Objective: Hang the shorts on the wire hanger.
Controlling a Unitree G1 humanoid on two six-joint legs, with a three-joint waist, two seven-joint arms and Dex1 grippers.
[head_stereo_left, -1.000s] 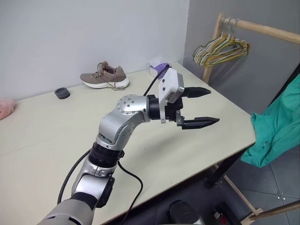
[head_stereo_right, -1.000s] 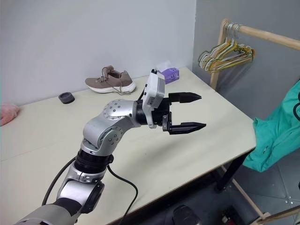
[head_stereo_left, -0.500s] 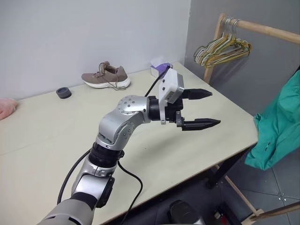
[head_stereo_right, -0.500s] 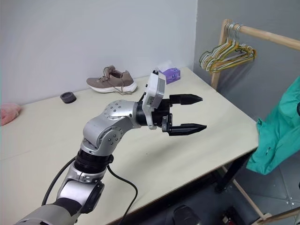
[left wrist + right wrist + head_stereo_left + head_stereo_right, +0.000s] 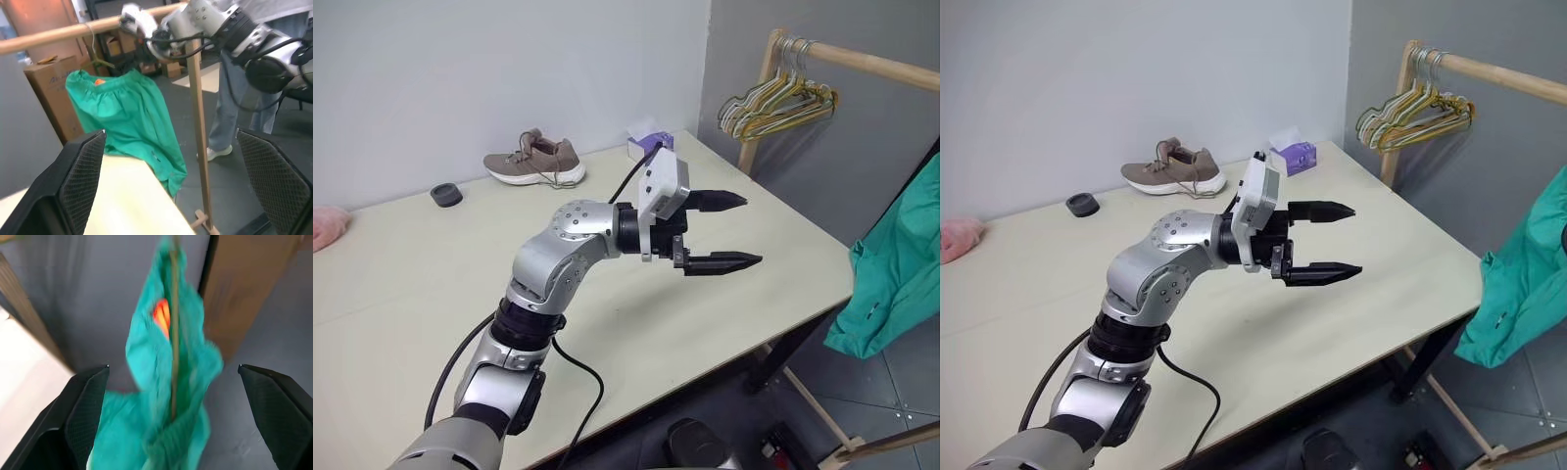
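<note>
A brown shoe (image 5: 533, 160) (laces loose) lies near a black puck (image 5: 443, 194).

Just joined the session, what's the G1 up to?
The shorts already hang on the wire hanger, hooked over the wooden rail beside the table. The right tool is up by the rail with its jaws spread, holding nothing. The left tool hovers open over the table, empty. A person stands behind the rack.

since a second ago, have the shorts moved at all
Yes. The shorts have swung away from the table: their hem lay over the table's corner, and now hangs clear beside it.
</note>
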